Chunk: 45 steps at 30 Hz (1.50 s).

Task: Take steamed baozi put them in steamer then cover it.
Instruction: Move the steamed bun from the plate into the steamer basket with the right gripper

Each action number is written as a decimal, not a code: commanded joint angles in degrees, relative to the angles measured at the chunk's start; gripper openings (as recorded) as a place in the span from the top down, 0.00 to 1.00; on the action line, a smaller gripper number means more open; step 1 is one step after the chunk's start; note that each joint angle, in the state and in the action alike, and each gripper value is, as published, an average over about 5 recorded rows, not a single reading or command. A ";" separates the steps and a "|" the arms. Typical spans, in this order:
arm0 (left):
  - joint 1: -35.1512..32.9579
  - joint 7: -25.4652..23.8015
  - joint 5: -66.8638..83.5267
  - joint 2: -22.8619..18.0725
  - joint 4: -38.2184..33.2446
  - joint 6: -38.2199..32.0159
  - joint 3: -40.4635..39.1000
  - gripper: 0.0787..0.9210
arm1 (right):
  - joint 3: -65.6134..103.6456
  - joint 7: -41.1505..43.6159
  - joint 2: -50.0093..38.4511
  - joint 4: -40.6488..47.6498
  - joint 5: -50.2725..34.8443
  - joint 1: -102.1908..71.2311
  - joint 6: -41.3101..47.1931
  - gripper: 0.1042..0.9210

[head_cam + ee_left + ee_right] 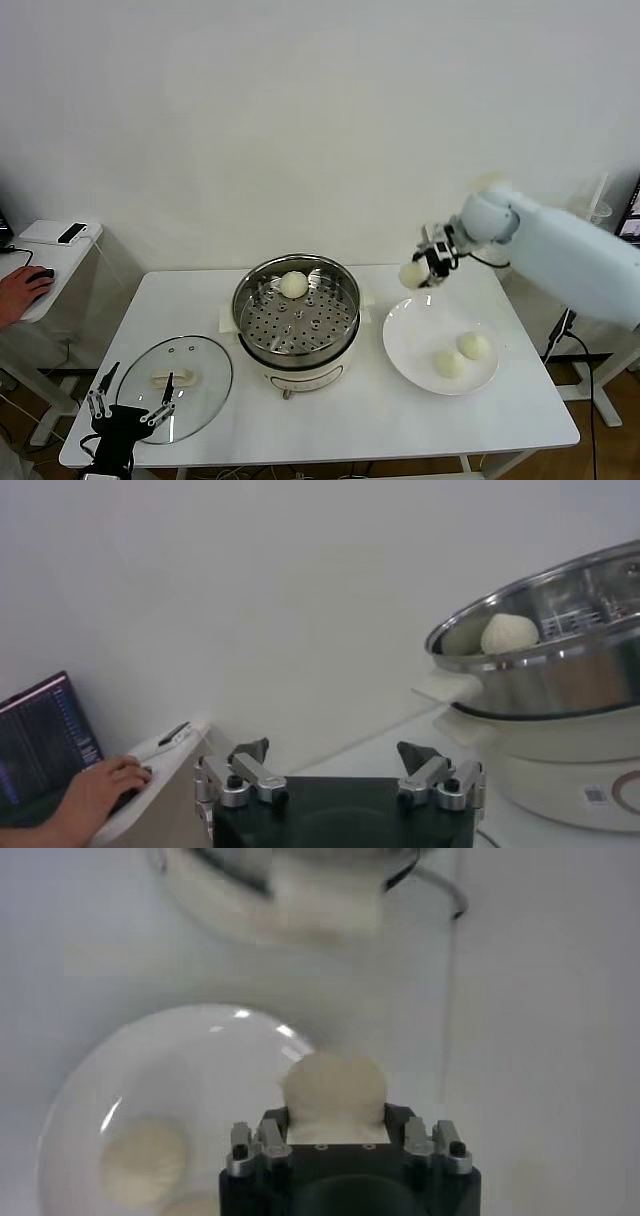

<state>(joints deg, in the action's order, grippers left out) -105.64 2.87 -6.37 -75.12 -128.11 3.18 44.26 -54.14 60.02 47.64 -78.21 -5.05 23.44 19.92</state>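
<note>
From the head camera, the steamer stands at the middle of the white table, one baozi lying on its perforated tray near the far wall. To its right sits a white plate with two more baozi side by side on its right half. The right gripper hangs in the air above the plate's far-left edge, closed around a fourth baozi — lifted clear of the plate. On the table's near-left part lies the cover, handle up, with the left gripper held in the air over its near edge, fingers spread wide and holding nothing.

The left wrist camera shows the left gripper with its fingers well apart and nothing between them. Beyond it the steamer rises on its white base, the bun inside showing over the rim. At a side desk a person's hand rests beside a laptop.

The right wrist camera looks down past the right gripper — its fingers clamp the held baozi. The plate lies below, one bun plain on it, and the steamer's base lies beyond the plate.
</note>
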 commanded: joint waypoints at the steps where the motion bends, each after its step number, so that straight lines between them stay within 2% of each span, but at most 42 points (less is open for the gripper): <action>1: 0.39 0.04 0.13 0.22 0.11 0.08 0.24 0.12 | -4.56 -3.20 7.96 -2.78 -9.84 8.44 4.87 0.38; 10: 0.68 -0.02 0.13 -0.65 0.27 0.12 0.36 0.12 | -6.13 -8.02 23.94 3.50 -15.53 2.73 9.74 0.38; 23: 0.51 0.18 0.26 -1.45 -0.03 -0.06 1.21 0.12 | -7.32 -13.12 35.96 15.06 -15.71 -2.42 13.89 0.38; 29: 0.50 0.25 0.32 -1.53 -0.28 -0.11 1.17 0.12 | -7.43 -13.87 38.49 18.74 -14.81 -4.46 14.86 0.38; 40: 0.94 0.29 0.42 -1.29 0.06 -0.11 1.16 0.12 | -8.53 -13.56 38.60 18.92 -14.84 -5.89 15.91 0.37; 45: 1.06 0.30 0.44 -1.21 0.06 -0.08 1.21 0.12 | -8.46 -11.68 36.79 16.44 -15.52 -4.20 16.23 0.25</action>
<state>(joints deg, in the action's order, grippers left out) -104.60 3.16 -5.95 -76.35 -128.10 3.07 45.44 -62.39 47.75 83.85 -61.65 -20.19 18.90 35.47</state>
